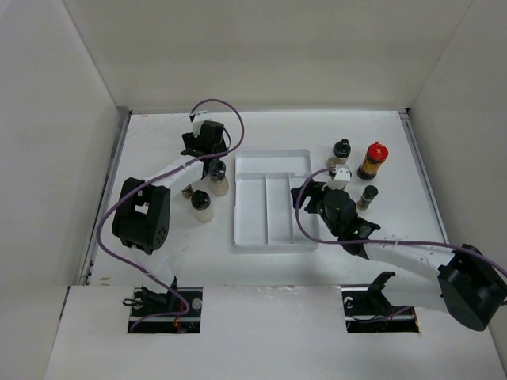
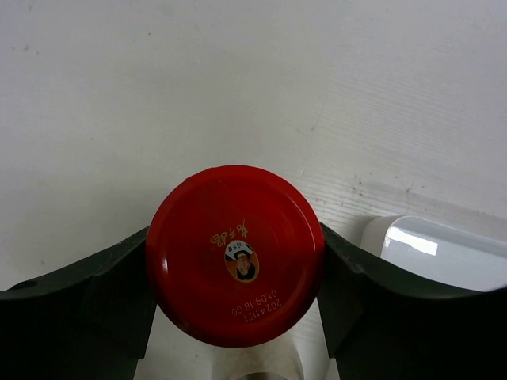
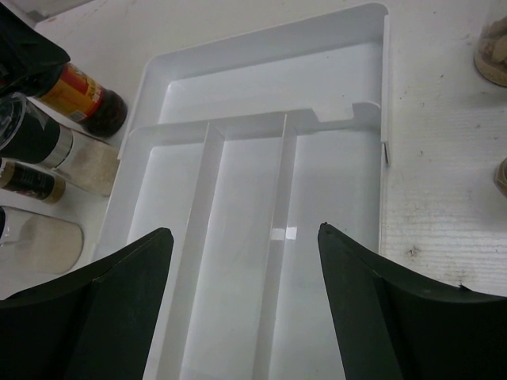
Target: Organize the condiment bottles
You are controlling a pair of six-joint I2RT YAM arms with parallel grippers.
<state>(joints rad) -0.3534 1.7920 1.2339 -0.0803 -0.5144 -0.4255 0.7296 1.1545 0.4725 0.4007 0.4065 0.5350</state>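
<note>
Here the left tool (image 2: 236, 247) has its two fingers pressed against either side of a red-capped bottle (image 2: 238, 265). The left wrist view looks straight onto the cap, so the bottle's long axis runs at a slant, in line with the tool. I cannot tell whether its base is on the desk (image 1: 158, 142) or just clear of it.

The relation that matters is bottle to tray (image 1: 252, 214). The held bottle sits just beside the tray's far left corner, a sliver of which shows at the right of the left wrist view. The tray therefore lies to the right of the left tool, with its three long slots running from near to far. My guess is that the next move is a short carry to the right. The tilted bottle would need laying over to lie along a slot.

The right tool (image 3: 244, 231) is spread wide with nothing in it, hanging over the tray's long slots near the right side. It is the nearer arm for the right-hand group: a second red-capped bottle (image 1: 374, 160), a black-capped bottle (image 1: 341, 150) and a small dark bottle (image 1: 367, 195). Another black-capped bottle (image 1: 201, 204) stands on the left, close to the left arm.
</note>
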